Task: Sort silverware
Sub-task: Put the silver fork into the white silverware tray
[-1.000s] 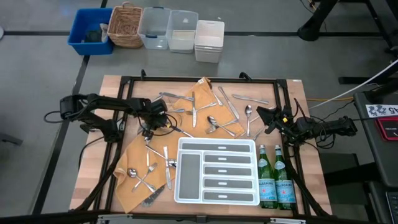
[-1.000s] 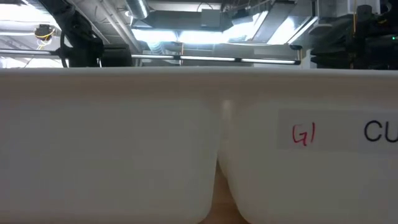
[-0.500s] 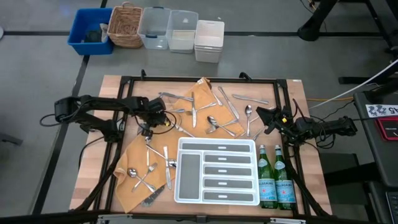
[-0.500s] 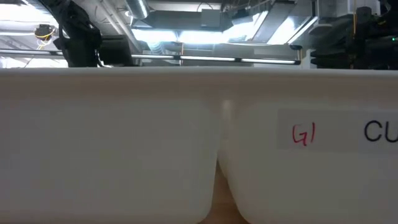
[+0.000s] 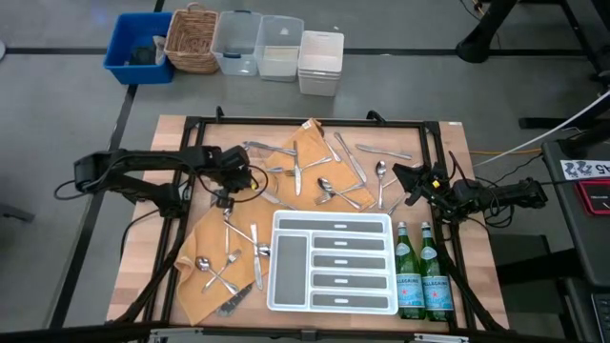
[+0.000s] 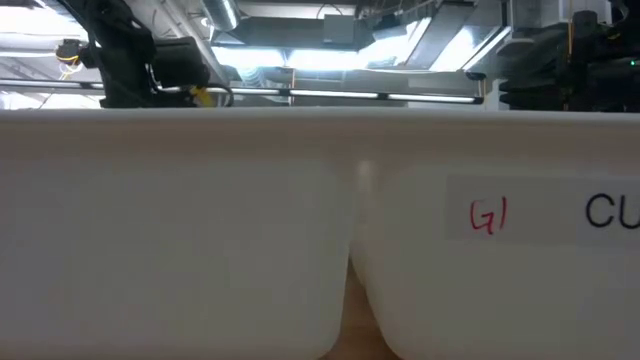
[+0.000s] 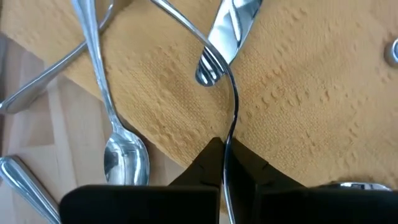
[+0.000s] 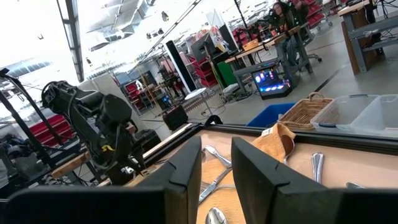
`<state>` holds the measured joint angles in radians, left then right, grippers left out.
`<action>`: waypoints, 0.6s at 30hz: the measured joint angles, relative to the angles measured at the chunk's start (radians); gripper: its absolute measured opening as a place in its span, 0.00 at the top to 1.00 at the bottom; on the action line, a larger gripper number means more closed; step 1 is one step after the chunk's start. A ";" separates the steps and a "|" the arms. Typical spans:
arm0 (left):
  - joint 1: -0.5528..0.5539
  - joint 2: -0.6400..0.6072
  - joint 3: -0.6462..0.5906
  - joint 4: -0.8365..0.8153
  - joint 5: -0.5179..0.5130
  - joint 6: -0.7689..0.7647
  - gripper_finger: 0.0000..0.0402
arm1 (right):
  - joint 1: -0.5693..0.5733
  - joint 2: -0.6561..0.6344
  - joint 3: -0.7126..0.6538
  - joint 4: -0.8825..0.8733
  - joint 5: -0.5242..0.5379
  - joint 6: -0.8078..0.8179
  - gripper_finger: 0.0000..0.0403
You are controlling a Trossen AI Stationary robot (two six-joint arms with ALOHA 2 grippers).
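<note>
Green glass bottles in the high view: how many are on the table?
2. The left bottle and right bottle stand side by side just right of the white divided tray, near the table's front right corner. None seem hidden.

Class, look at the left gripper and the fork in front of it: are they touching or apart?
Touching. In the left wrist view, the left gripper is shut on the fork, its handle pinched between the fingertips.

The white bin (image 6: 500, 230) filling the low view carries a label strip (image 6: 545, 212) with a red handwritten "G1" and black printed letters "CU", cut off at the frame edge. The green bottles' (image 5: 422, 269) labels are too small to read.
</note>
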<state>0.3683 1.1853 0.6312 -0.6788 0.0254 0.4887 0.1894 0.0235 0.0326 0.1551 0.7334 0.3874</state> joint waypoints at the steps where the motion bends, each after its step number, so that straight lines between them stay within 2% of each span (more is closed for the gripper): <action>1: 0.000 -0.003 0.000 0.000 0.001 -0.013 0.99 | 0.000 0.000 0.000 0.000 0.000 0.000 0.78; 9: 0.000 -0.005 -0.002 0.004 0.059 -0.316 0.99 | 0.000 0.000 0.000 0.000 0.000 0.000 0.78; 18: -0.001 -0.005 -0.003 0.009 0.061 -0.448 0.99 | 0.000 0.000 0.000 0.000 0.000 0.000 0.78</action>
<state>0.3676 1.1801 0.6279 -0.6695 0.0865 0.0410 0.1894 0.0235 0.0326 0.1551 0.7334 0.3877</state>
